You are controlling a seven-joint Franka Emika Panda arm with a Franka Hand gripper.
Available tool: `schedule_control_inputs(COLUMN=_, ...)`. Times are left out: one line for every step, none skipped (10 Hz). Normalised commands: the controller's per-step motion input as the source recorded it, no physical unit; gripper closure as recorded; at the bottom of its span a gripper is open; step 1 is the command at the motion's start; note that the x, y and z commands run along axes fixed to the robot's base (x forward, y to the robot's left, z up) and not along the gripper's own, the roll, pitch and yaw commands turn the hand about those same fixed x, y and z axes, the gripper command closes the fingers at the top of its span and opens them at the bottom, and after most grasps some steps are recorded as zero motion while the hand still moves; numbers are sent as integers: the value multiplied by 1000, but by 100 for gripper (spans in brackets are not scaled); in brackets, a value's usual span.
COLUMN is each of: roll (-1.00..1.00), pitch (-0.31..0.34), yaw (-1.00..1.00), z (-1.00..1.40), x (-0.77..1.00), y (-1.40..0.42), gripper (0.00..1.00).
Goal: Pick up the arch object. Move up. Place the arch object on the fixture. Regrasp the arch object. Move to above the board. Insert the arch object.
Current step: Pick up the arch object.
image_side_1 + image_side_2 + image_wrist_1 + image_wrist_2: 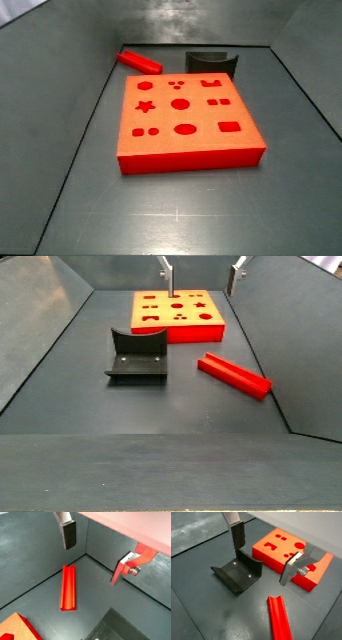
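- The arch object (pixel 235 374) lies flat on the floor, ungrasped, near the fixture (pixel 138 355) and the board (pixel 177 315); you may judge that no step is yet done, the pick-up first
- Fixture notch and board cutouts stand unfilled in a side view
- The gripper (pixel 264 549) hangs above the floor, jaws wide apart, your fingers (pixel 69 535) holding and touching nothing

Even soft light, faint floor glare, sharp focus; jaws empty overhead.
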Motion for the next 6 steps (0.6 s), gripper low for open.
schedule_control_inputs(roll=23, pitch=0, yaw=534, z=-151, x=0, y=189, gripper=0)
schedule_control_inputs(roll=51, pitch=0, yaw=831, z=-323, x=0, y=0, gripper=0)
schedule_control_inputs(roll=0, pitch=0, yaw=283, z=-151, x=-57, y=0, gripper=0)
schedule_control_inputs(roll=9, pitch=-26, yaw=617, z=-426, x=-131, y=0, gripper=0)
schedule_control_inputs(roll=44, pitch=-63, yaw=914, z=-786, x=-329, y=0, gripper=0)
schedule_control_inputs(roll=69, pitch=-73, yaw=877, z=-957, x=-357, y=0, gripper=0)
